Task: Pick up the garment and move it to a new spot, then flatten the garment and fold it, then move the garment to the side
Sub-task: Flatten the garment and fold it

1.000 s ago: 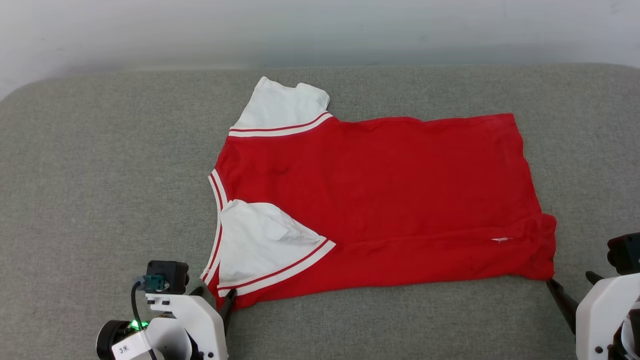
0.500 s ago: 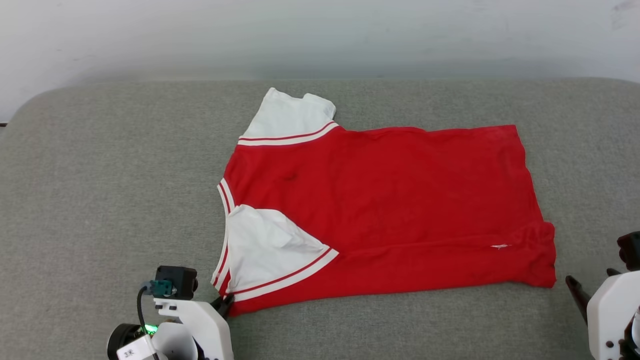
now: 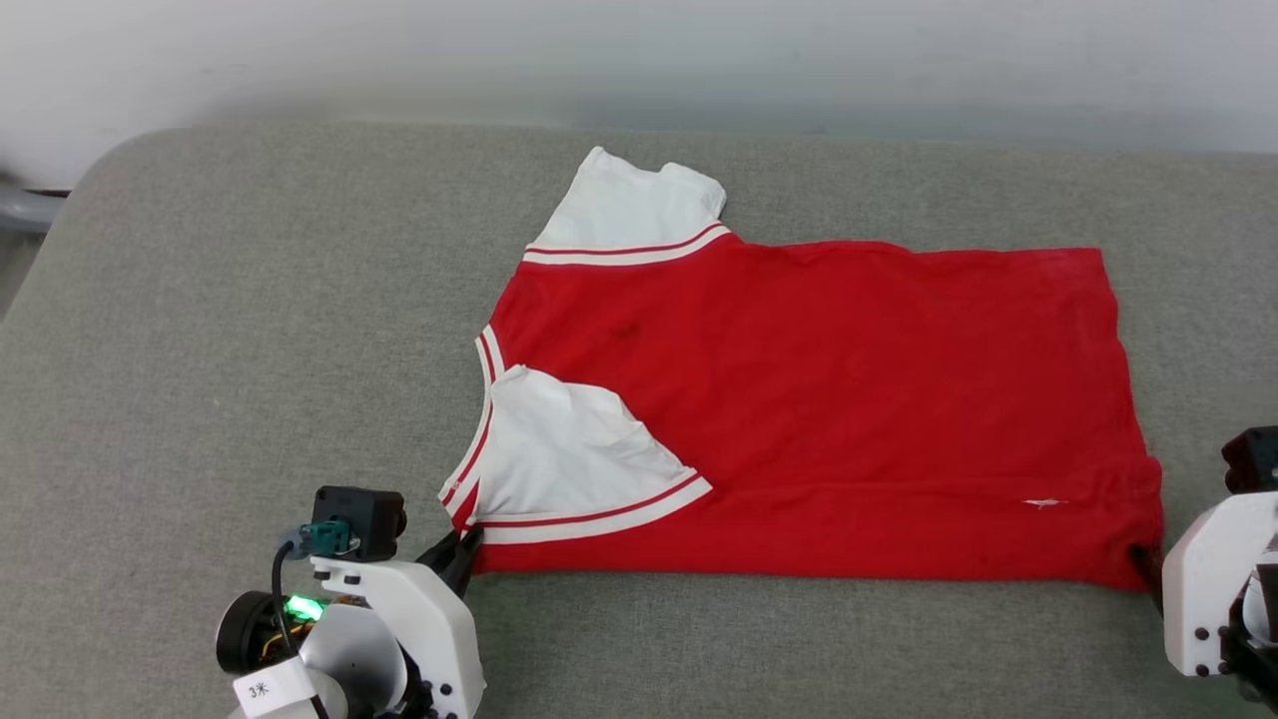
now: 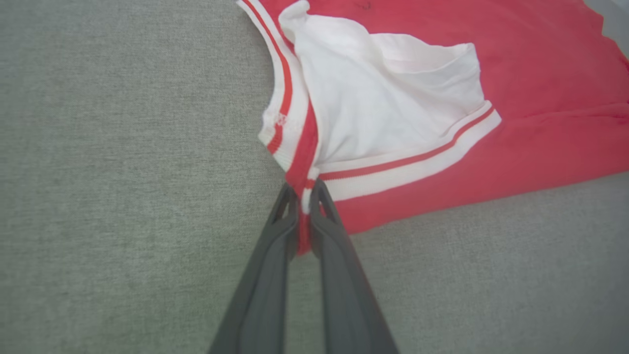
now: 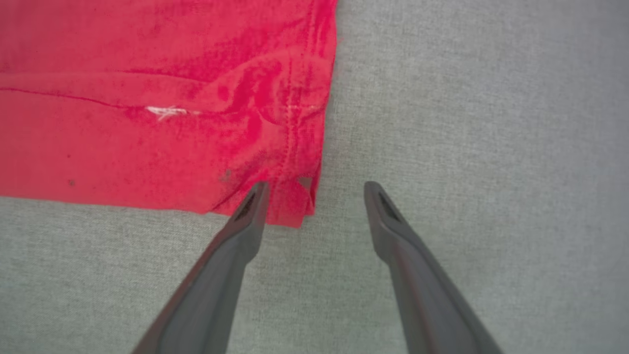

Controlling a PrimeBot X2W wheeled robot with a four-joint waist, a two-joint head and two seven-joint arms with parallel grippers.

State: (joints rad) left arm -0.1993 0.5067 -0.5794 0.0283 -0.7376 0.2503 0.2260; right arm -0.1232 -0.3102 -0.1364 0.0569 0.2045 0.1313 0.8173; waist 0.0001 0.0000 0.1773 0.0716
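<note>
White housing [image 3: 399, 619], green light [image 3: 300, 606], dark left gripper [image 4: 304, 189]

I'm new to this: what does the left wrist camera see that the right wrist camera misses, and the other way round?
Left wrist view: the left gripper shut on the garment at its collar-side corner, beside a white sleeve with striped trim. Right wrist view: the right gripper open at the red hem corner, and a small white mark. Both: red fabric lying on the grey cushion.
</note>
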